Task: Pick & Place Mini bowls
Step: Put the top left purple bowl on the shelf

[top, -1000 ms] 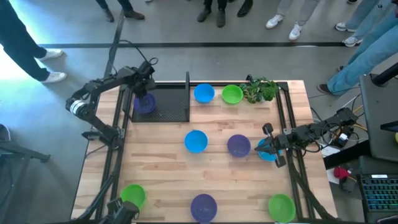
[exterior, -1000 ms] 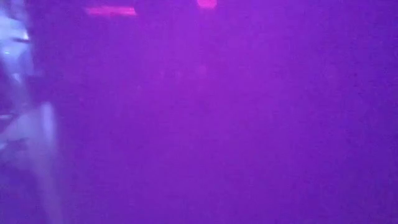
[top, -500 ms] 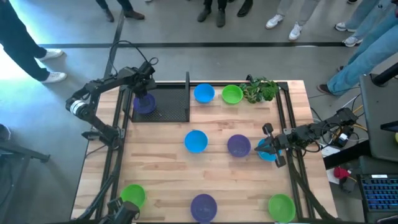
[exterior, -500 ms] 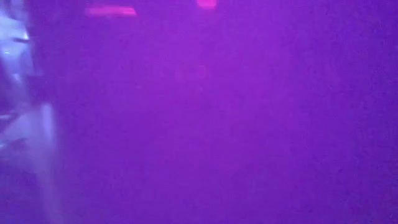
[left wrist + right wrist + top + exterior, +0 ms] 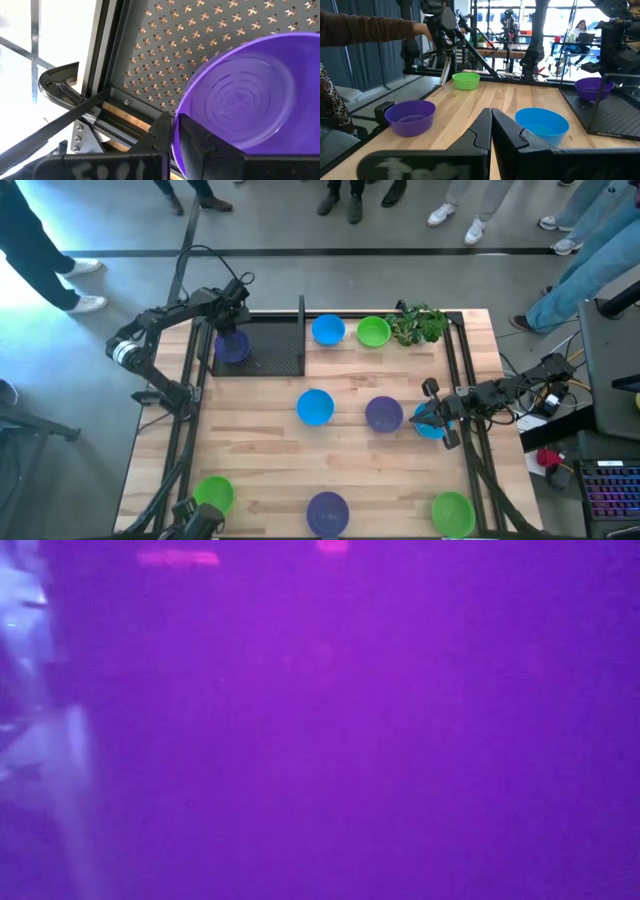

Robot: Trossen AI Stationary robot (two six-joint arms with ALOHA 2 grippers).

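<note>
Purple bowl [image 5: 232,347] sits on the black perforated tray [image 5: 275,355], the left tool [image 5: 232,328] pinching its rim; spread the fingers and lift straight up so it stays put. Right of the tray, the right tool [image 5: 430,420] is at a blue bowl [image 5: 432,427]; whether it grips, I cannot tell. On the tabletop [image 5: 260,460]: three purple, three blue, three green bowls.

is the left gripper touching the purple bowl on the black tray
Touching. In the left wrist view the left gripper has its fingers closed over the near rim of the purple bowl, one finger reaching inside. The high view agrees: gripper directly over the bowl.
</note>
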